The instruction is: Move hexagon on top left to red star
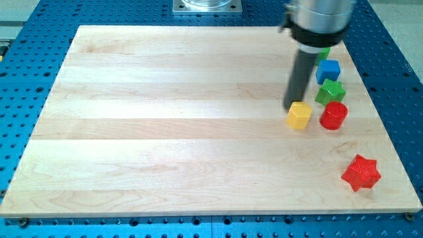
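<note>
A yellow hexagon point(299, 115) lies right of the board's middle. My tip point(291, 108) touches its upper left edge, the dark rod rising up and right from there. A red star point(361, 173) lies near the board's bottom right corner, well below and right of the hexagon. A red cylinder point(334, 116) sits just right of the yellow hexagon.
A green star point(330, 91) sits above the red cylinder, a blue cube point(328, 70) above that, and a green block point(324, 53) partly hidden behind the arm. The wooden board point(165, 132) lies on a blue perforated table point(26, 53).
</note>
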You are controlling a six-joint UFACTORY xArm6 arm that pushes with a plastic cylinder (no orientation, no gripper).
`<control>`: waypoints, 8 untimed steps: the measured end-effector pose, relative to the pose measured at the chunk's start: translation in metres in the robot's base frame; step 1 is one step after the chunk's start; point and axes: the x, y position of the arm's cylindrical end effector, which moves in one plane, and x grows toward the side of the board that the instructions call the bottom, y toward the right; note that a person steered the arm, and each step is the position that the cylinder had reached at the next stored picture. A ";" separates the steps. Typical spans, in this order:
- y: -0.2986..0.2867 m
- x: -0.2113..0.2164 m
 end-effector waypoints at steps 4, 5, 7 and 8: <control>-0.047 0.039; -0.040 0.060; -0.041 0.059; -0.041 0.049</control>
